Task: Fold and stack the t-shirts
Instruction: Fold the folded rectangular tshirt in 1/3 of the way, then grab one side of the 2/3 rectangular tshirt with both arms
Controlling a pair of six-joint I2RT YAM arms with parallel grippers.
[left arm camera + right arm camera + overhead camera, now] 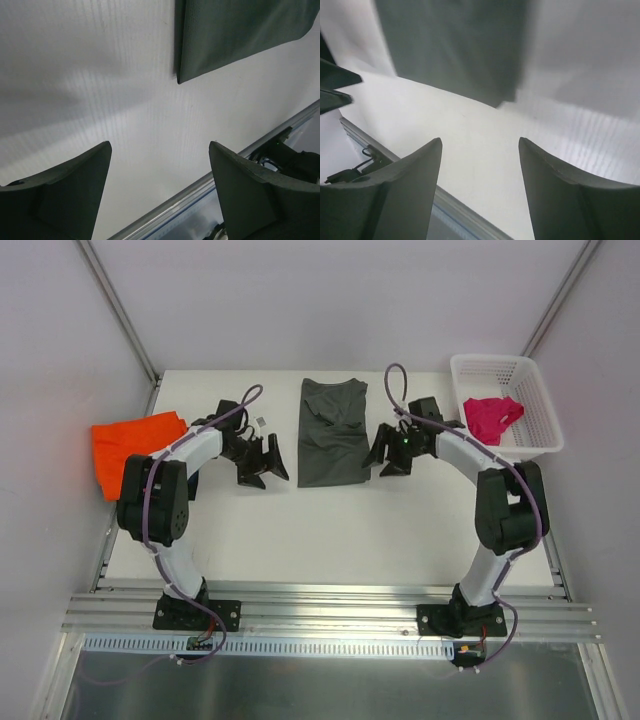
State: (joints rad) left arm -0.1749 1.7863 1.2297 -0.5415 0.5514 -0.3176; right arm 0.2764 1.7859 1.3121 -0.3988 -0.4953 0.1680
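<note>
A dark grey t-shirt (331, 432) lies folded into a long strip at the table's middle back; its near corner shows in the left wrist view (235, 35) and its lower edge in the right wrist view (460, 50). An orange t-shirt (128, 448) lies folded flat at the left edge. A magenta-pink t-shirt (492, 417) lies in the white basket (540, 440). A navy shirt shows partly under the orange one. My left gripper (262, 462) is open and empty, just left of the grey shirt. My right gripper (385, 453) is open and empty, just right of it.
The white lattice basket stands at the back right corner of the white table (340, 530). A metal rail (330, 590) runs along the table's near edge. A small pale grey item (262, 421) lies behind the left gripper.
</note>
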